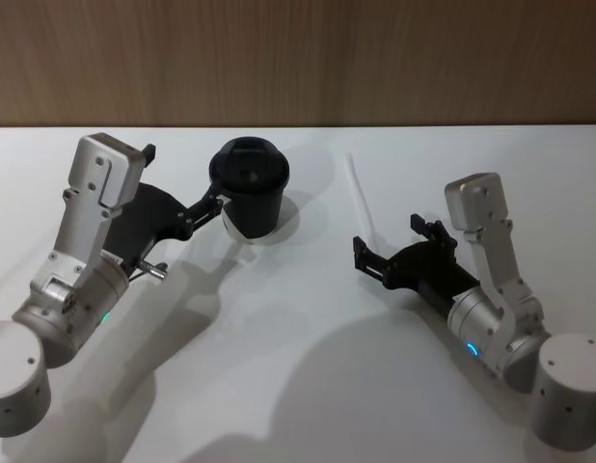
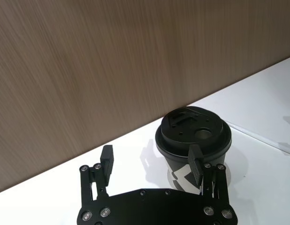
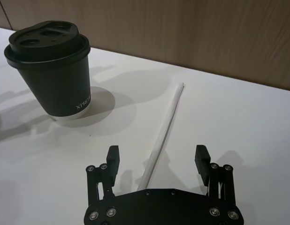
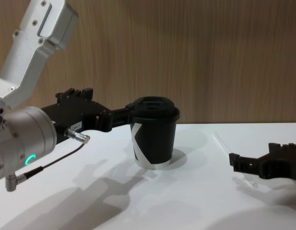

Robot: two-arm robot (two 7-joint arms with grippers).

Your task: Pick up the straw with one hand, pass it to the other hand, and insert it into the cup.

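On the white table [image 1: 308, 376] the straw [image 3: 164, 126] lies flat between the spread fingers of my right gripper [image 3: 156, 157], while my left gripper [image 2: 151, 157] hangs open just beside the lidded paper cup [image 1: 252, 188], so pickup, handover and insertion all remain.

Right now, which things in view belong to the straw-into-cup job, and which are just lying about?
Job:
straw, flat on the table
cup, upright, lid on
right gripper, fingers open either side of the straw
left gripper, open, beside the cup

Not the job:
table
wood wall
cable on the left arm
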